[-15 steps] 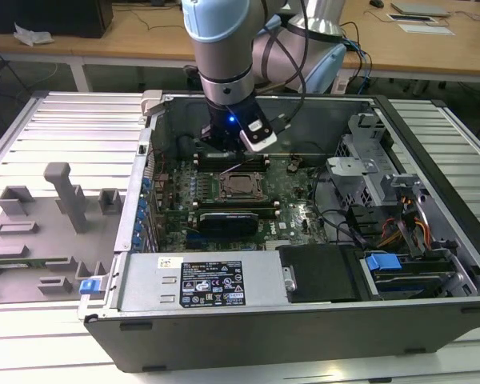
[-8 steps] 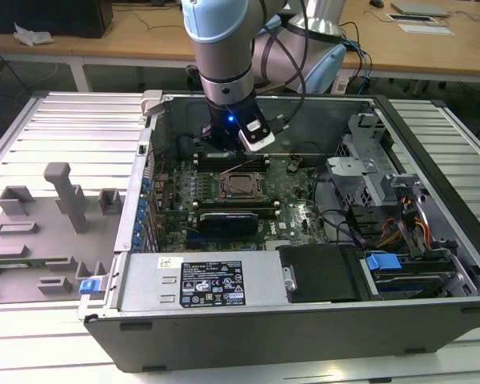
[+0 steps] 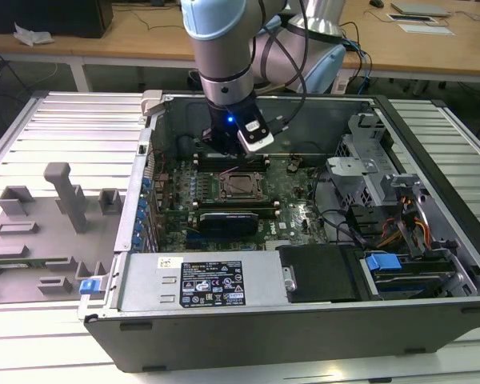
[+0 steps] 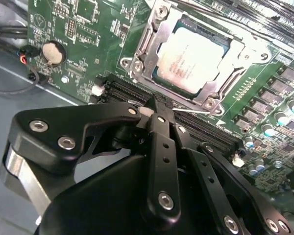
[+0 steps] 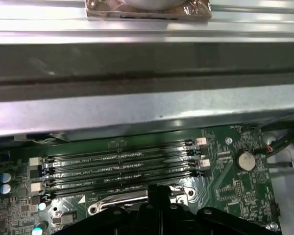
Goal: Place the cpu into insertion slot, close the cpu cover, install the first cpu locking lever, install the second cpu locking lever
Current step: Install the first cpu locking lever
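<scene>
One quick question: where's the small square silver-topped cpu [image 4: 193,59] right now?

Re: it's seated in the dark square insertion slot [image 4: 155,76], centre of the exterior view, with the thin silvery metal cpu cover [image 4: 148,55] flat around it. The black gripper [image 4: 156,106] is clenched, tips just beside a thin wire lever [image 4: 196,111].

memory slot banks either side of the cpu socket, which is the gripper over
The bank of long black memory slots on the side of the round silver coin battery, directly under the black gripper. The other bank lies beyond the silver-topped cpu.
</scene>
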